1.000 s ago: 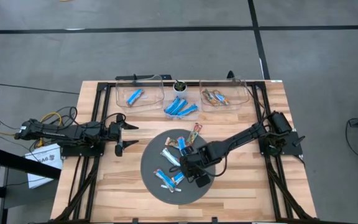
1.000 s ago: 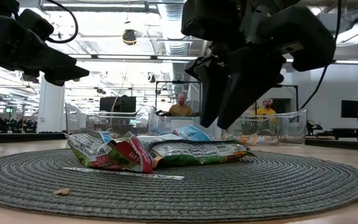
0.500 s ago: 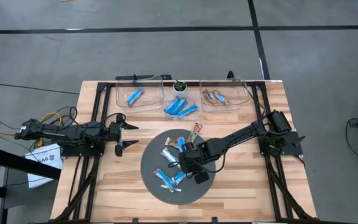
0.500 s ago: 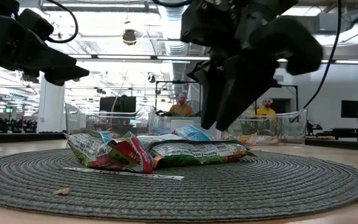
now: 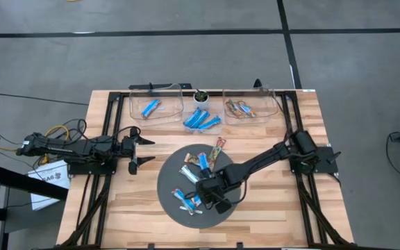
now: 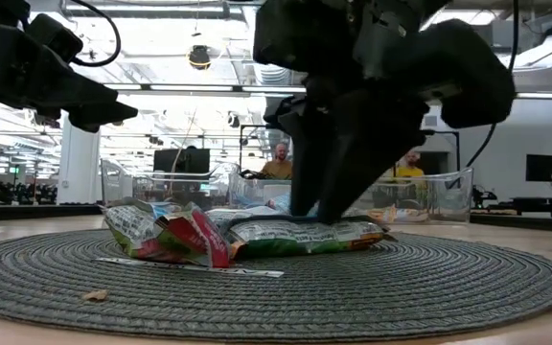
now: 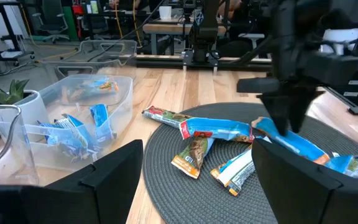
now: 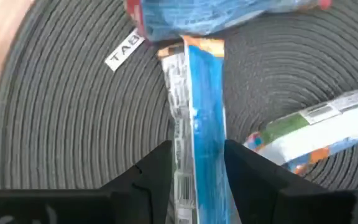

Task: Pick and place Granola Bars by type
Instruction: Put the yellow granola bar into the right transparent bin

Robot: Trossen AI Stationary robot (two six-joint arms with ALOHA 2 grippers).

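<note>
Several granola bars lie on a round grey mat (image 5: 167, 182), blue, blue-and-white and tan ones. My right gripper (image 5: 205, 190) is open and tipped steeply down over the mat's near part. One finger stands on each side of a blue bar (image 8: 205, 124), also seen in the left wrist view (image 7: 298, 149). This bar lies flat on the mat, its far end just beside another blue bar (image 8: 222, 15). My left gripper (image 5: 139, 151) waits open, level, above the table's left side. My right gripper has one finger (image 8: 157, 171) along each long side of the blue bar, near one end (image 8: 201, 180). The fingers come from above, slanting. Whether they touch the bar I cannot tell. The bar rests flat on the mat.
Two clear bins stand at the far edge: the left one (image 5: 136, 104) holds a blue bar, the right one (image 5: 278, 104) tan bars. Between them lie blue-and-white bars (image 5: 201, 120) and a small plant (image 5: 201, 95). Bare wood lies on both sides of the mat.
My right gripper has gone down onto the mat and a little toward the table's left, so that its fingers now stand around the blue bar. The bars have kept their places.
</note>
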